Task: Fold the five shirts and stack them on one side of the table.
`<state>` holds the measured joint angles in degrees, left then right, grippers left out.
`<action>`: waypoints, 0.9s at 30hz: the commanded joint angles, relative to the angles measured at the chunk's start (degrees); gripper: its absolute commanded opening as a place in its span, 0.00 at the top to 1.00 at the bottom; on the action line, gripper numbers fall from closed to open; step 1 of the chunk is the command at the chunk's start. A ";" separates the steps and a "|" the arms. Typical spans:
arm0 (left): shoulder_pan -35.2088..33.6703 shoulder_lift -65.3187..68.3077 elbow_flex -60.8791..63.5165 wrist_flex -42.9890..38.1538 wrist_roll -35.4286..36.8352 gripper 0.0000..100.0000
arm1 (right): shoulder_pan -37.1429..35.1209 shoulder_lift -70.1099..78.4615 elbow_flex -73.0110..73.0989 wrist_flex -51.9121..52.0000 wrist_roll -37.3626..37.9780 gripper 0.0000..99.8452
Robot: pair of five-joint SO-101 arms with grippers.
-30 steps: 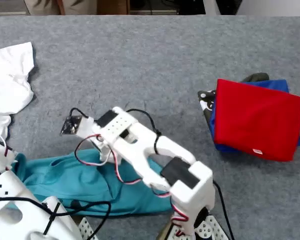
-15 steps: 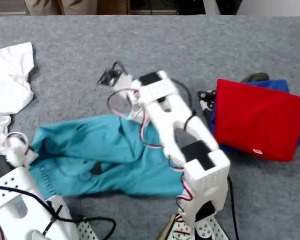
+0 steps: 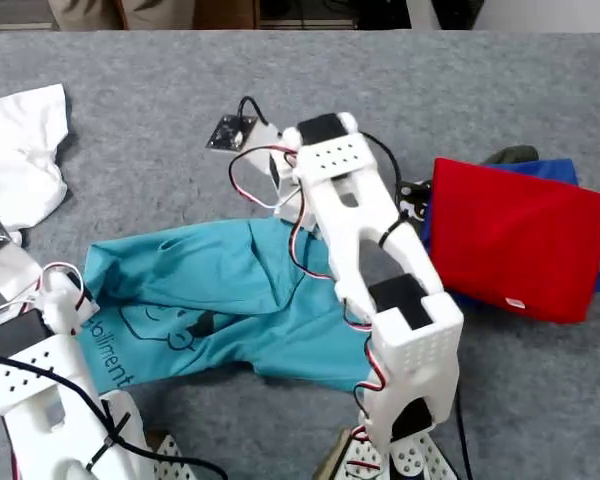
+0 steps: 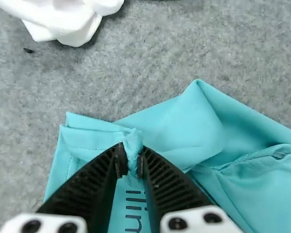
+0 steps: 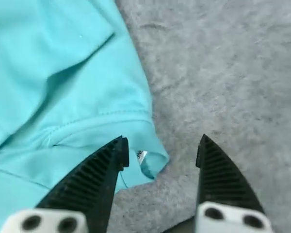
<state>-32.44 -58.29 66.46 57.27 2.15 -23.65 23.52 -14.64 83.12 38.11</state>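
Left gripper (image 4: 129,154): pinching teal shirt (image 4: 199,121) fold.
Right gripper (image 5: 162,141): released, holding nothing.
Risk: small pinch could slip, shirt bunches.

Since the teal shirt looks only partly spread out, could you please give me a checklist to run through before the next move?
1. Left gripper holds the teal shirt: ok, shut on a pinched fold near its corner.
2. Right gripper free: ok, open over the shirt's hem, holding nothing.
3. Teal shirt lying flat: not ok, creased and folded over itself.
4. Folded red shirt apart from the teal shirt: ok.
5. White shirt apart from the teal shirt: ok.
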 commanded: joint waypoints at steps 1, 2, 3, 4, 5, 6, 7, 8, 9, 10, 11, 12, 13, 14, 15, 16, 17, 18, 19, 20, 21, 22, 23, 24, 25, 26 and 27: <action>0.44 0.13 0.79 -2.11 0.53 0.98 | -3.91 -1.98 -6.55 1.67 -3.34 0.79; 0.44 0.13 0.88 -2.11 0.53 0.98 | -5.41 -1.19 -7.78 1.76 -4.13 0.80; 0.44 0.13 1.05 -2.11 0.62 0.98 | -7.08 -0.04 -9.10 1.76 -5.10 0.79; 0.44 0.13 1.14 -2.11 0.62 0.98 | -8.66 1.27 -10.42 1.76 -6.24 0.79; 0.44 0.13 1.14 -2.11 0.62 0.98 | -9.98 2.95 -12.18 1.76 -7.21 0.79; 0.44 0.13 1.14 -2.11 0.62 0.98 | -11.30 4.88 -14.02 1.85 -8.26 0.79; 0.44 0.13 1.14 -2.11 0.70 0.98 | -12.18 7.16 -15.96 1.85 -9.14 0.79; 0.44 0.13 1.14 -2.11 0.70 0.98 | -12.88 9.45 -17.98 1.93 -10.11 0.79; 0.44 0.13 1.14 -2.11 0.70 0.98 | -13.32 11.82 -20.00 2.20 -11.08 0.79; 0.44 0.13 1.14 -2.11 0.70 0.98 | -13.49 14.20 -22.46 2.99 -11.87 0.79; 0.44 0.13 1.14 -2.11 0.70 0.98 | -13.76 16.66 -25.19 3.87 -12.57 0.79; 0.44 0.04 1.14 -2.02 0.70 0.98 | -13.85 19.21 -27.91 4.92 -13.10 0.79; 0.44 0.04 1.14 -2.02 0.70 0.98 | -13.85 21.67 -30.81 6.15 -13.80 0.79; 0.44 0.04 1.14 -2.02 0.70 0.98 | -13.85 24.13 -33.98 7.56 -14.33 0.79; 0.44 0.04 1.14 -2.02 0.70 0.98 | -13.85 26.59 -37.23 8.97 -15.03 0.79; 0.44 0.04 1.14 -2.02 0.70 0.98 | -13.76 28.97 -40.66 10.64 -15.65 0.79; 0.44 0.04 1.14 -1.93 0.70 0.98 | -13.76 31.16 -44.00 12.22 -16.18 0.79; 0.44 0.04 1.14 -1.93 0.70 0.98 | -13.76 33.36 -47.52 13.98 -16.70 0.79; 0.44 0.04 1.14 -1.93 0.70 0.98 | -13.67 35.30 -50.86 15.65 -16.97 0.79; 0.44 0.04 1.14 -1.93 0.70 0.98 | -13.67 37.14 -54.11 17.23 -16.97 0.80; 0.44 0.04 1.14 -1.93 0.70 0.98 | -13.67 38.90 -57.10 18.55 -16.97 0.80; 0.44 0.04 1.14 -1.93 0.70 0.98 | -13.67 40.31 -59.47 19.25 -17.14 0.80; 0.44 0.04 1.14 -1.93 0.70 0.98 | -13.41 41.36 -60.79 19.25 -17.93 0.80; 0.44 0.04 1.14 -1.93 0.70 0.98 | -12.88 41.89 -61.23 19.25 -18.64 0.80; 0.44 0.04 1.14 -1.93 0.70 0.98 | -12.62 41.89 -60.97 19.25 -19.08 0.80; 0.44 0.04 1.14 -1.85 0.70 0.98 | -12.44 41.89 -60.53 19.25 -19.34 0.80; 0.44 -0.04 1.14 -1.76 0.70 0.98 | -12.09 41.89 -59.74 19.25 -19.34 0.80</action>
<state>-32.44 -58.29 67.96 55.96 2.15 -36.66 65.63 -71.87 101.23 19.74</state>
